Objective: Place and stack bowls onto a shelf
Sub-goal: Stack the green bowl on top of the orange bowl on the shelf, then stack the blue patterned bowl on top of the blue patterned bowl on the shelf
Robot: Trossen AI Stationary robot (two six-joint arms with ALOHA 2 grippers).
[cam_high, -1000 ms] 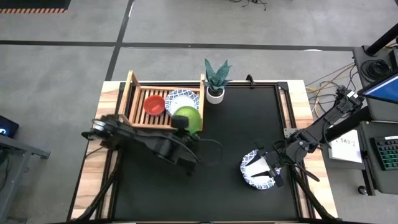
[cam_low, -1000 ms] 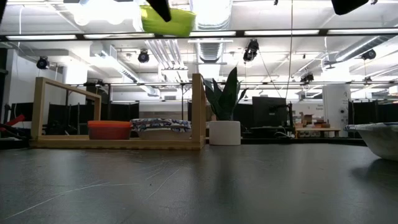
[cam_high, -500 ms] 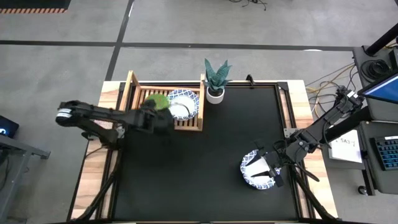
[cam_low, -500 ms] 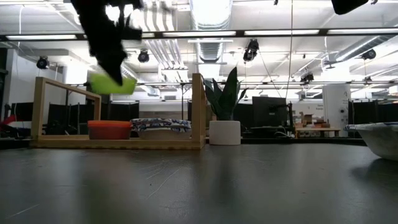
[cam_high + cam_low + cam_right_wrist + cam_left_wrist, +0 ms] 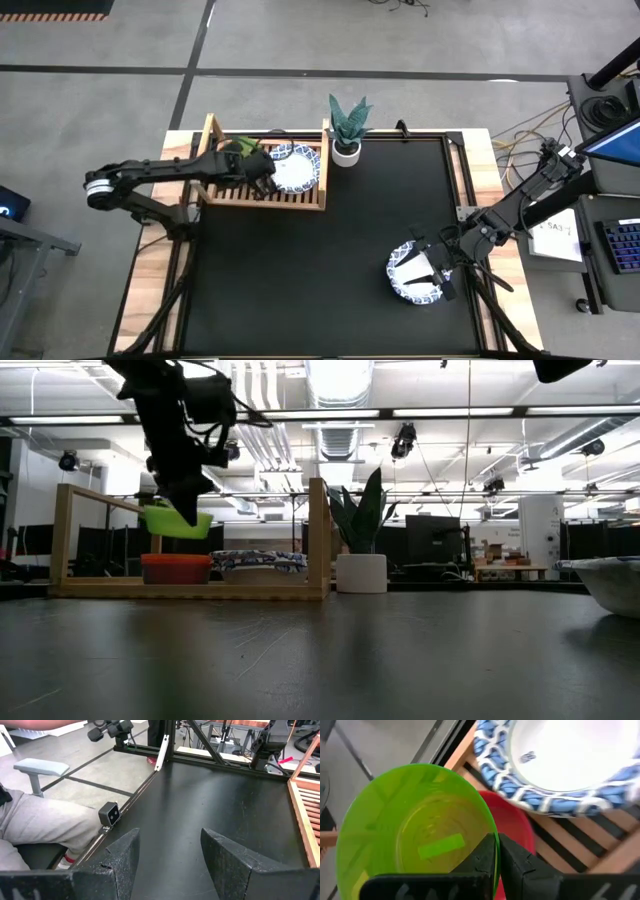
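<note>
Movement was all on the left side: half a second before, the left gripper [image 5: 243, 152] carried the green bowl [image 5: 176, 521] higher over the shelf [image 5: 300, 197]; now it had come down, and the bowl hung just above the red bowl [image 5: 176, 568] at the shelf's left end. Its fingers were pinched tight on the green bowl's rim, one inside and one outside, as the left wrist view showed. Beside the red bowl on the slats sat a white bowl with a blue patterned rim [image 5: 293, 166]. The right gripper [image 5: 440, 272] had not moved, fingers spread wide over another patterned bowl [image 5: 412, 276] on the black mat [image 5: 330, 280], holding nothing.

From above, the left arm covered the red bowl entirely and most of the green one. Whether the green bowl already touched the red one was hard to judge; the low view suggested a thin gap. That view cut off the right-hand patterned bowl at its edge.
</note>
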